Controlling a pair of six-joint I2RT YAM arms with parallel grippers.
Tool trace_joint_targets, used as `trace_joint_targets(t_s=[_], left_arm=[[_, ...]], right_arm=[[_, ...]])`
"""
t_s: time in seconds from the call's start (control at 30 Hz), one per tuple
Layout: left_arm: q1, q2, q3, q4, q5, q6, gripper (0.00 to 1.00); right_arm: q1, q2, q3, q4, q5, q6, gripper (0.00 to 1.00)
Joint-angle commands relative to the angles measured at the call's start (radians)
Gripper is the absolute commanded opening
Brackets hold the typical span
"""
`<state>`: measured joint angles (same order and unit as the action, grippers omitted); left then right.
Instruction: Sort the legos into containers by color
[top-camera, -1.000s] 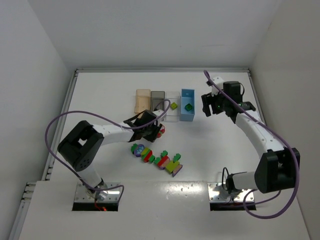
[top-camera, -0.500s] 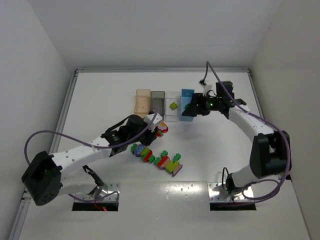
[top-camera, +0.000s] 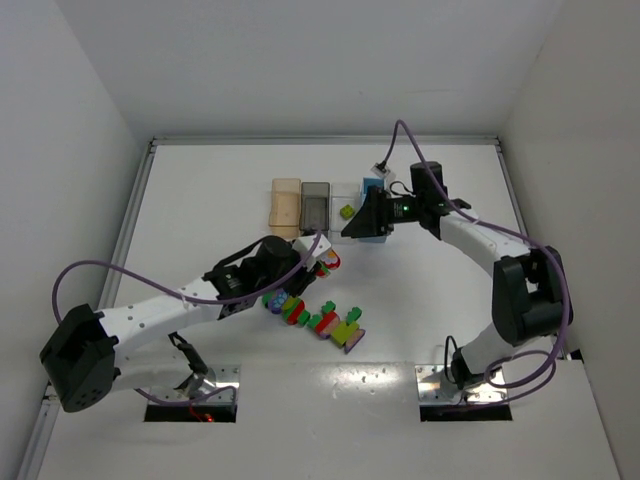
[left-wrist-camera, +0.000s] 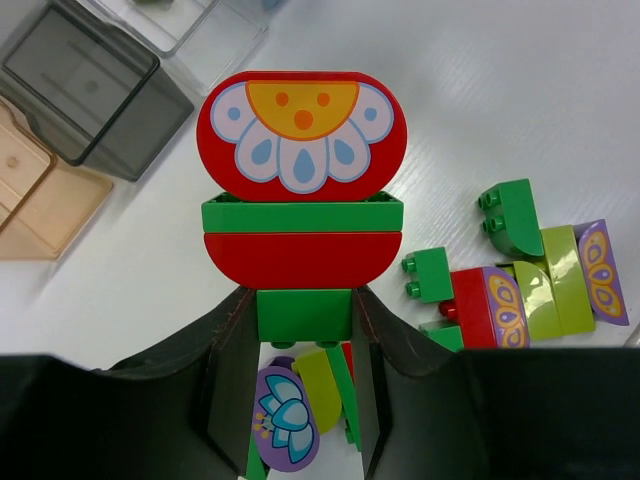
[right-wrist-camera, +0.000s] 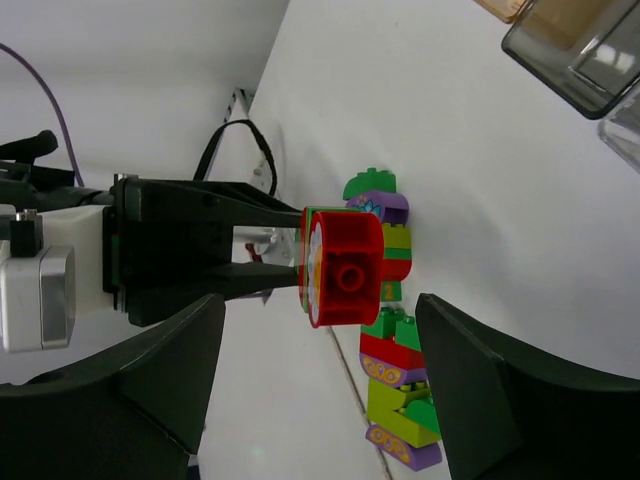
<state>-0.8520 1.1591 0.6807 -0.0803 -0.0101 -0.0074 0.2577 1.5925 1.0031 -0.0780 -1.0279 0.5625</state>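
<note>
Stack of red and green bricks (left-wrist-camera: 302, 190) is clamped by its green foot in my left hand (left-wrist-camera: 304, 318), held up off the surface (top-camera: 430, 300). Its long axis points far-right, straight at my right hand (top-camera: 360, 222), which hangs spread wide and empty just beyond it. At the far side, the clear bin (top-camera: 343, 190) holds one lime brick (top-camera: 346, 212). The tan bin (top-camera: 285, 202) and grey bin (top-camera: 316, 203) look empty, and the blue bin (top-camera: 373, 185) is mostly hidden.

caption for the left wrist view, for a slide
Left gripper shut on a red-and-green flower-print lego cluster, dark grey bin and tan bin beyond.
</note>
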Motion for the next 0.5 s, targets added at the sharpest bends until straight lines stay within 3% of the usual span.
trace_joint_targets(t_s=[0.0, 0.47], left_arm=[[-0.022, -0.009, 0.023, 0.056, -0.036, 0.030, 0.23], [-0.044, -0.009, 0.095, 0.056, -0.080, 0.049, 0.20]], right_arm=[[0.018, 0.012, 0.015, 0.067, -0.058, 0.016, 0.78], [0.066, 0.084, 0.035, 0.035, -0.029, -0.021, 0.74]])
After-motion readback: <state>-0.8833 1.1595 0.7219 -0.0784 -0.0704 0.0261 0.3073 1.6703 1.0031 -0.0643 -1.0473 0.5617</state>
